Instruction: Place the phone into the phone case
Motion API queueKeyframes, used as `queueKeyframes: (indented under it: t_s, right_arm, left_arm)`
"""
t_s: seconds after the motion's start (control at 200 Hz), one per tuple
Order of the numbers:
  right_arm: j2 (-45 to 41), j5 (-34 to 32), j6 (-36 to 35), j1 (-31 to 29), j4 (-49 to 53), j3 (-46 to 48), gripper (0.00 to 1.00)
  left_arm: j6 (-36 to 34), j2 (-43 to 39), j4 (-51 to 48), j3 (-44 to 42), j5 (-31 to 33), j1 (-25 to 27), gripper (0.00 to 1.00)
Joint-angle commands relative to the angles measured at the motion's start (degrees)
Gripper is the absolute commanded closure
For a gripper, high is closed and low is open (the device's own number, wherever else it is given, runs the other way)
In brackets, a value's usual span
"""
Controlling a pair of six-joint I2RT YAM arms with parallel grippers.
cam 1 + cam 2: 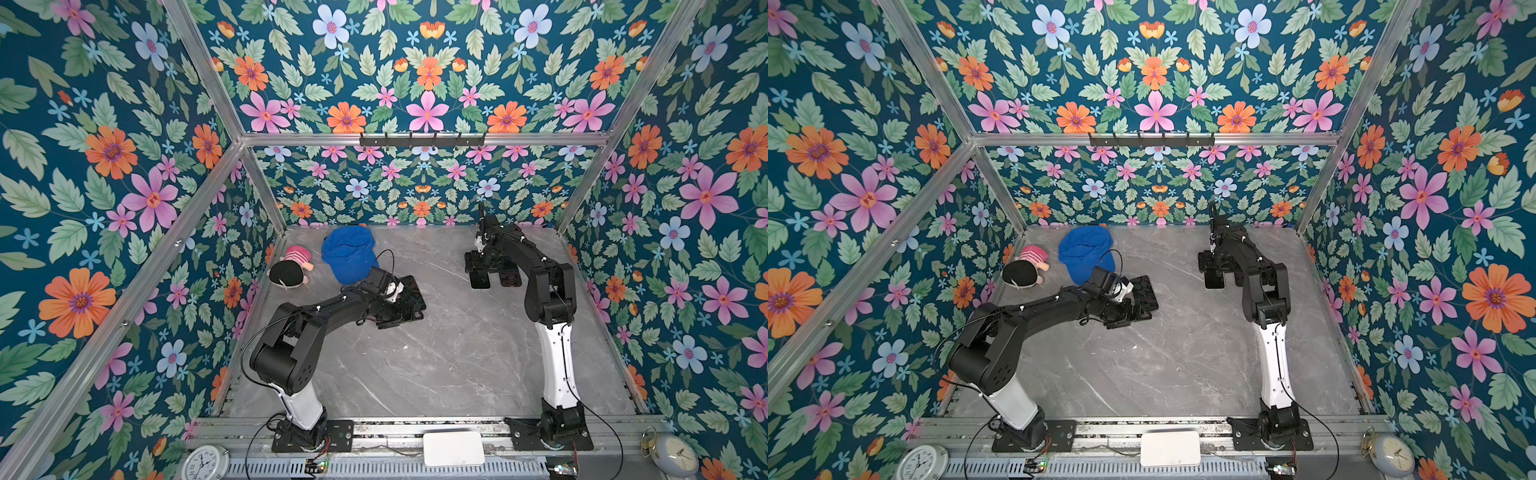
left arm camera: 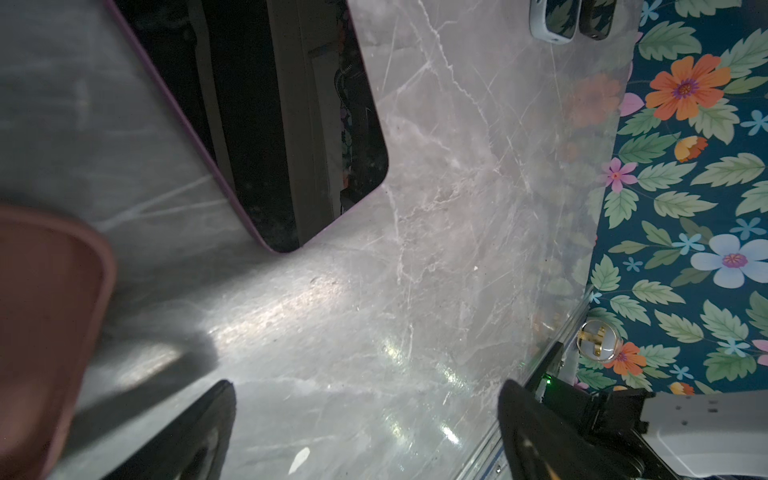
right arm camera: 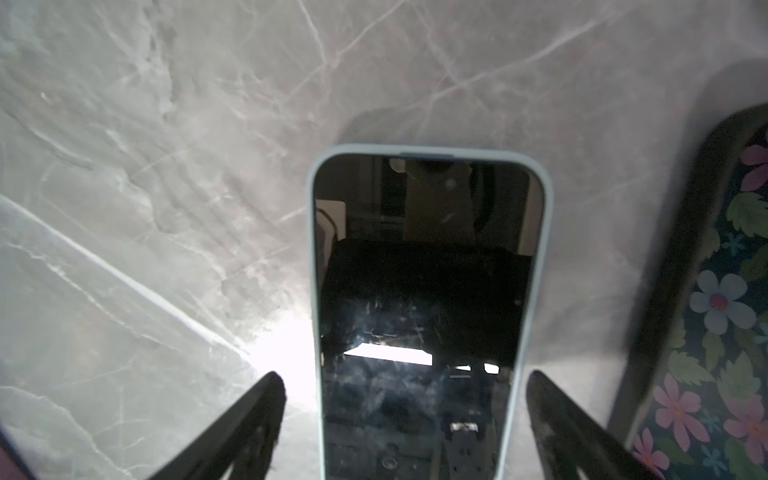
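Black right fingers (image 3: 249,428) spread wide either side of the pale-blue-cased phone (image 3: 428,291)

Tabletop (image 1: 436,365): grey marble pattern with white veining.
Wallpaper (image 1: 112,153): dark teal ground printed with orange, pink and pale blue flowers and green leaves.
Cap (image 1: 348,253): solid blue.
Plush doll (image 1: 291,266): black hair, pink stripes.
Phone case (image 3: 544,249): pale blue, around a black phone screen (image 3: 424,291).
Second phone (image 2: 257,124): black screen, purple rim.
Blurred case (image 2: 41,332): reddish brown.
Left arm (image 1: 324,307) and right arm (image 1: 548,286): black, each with one white link.
Frame (image 1: 419,139): silver metal.
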State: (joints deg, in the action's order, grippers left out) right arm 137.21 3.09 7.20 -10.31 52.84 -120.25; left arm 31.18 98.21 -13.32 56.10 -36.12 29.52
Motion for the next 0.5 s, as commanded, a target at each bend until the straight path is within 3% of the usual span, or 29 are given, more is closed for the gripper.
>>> queueKeyframes:
  t_s: [0.0, 0.28, 0.495]
  right_arm:
    - [-1.3, -2.0, -0.1, -0.2, 1.5, 0.1, 0.01]
    - [-13.0, -2.1, 0.5, -2.6, -1.6, 10.2, 0.01]
    - [-22.9, -0.3, 4.8, -10.4, -6.1, 23.5, 0.03]
  left_arm:
    - [-0.3, -0.5, 0.4, -0.1, -0.1, -0.3, 0.00]
    - [0.3, -3.3, -2.0, -0.2, 3.3, -0.9, 0.00]
    - [2.3, -7.7, -0.7, -4.8, 3.9, -3.2, 0.00]
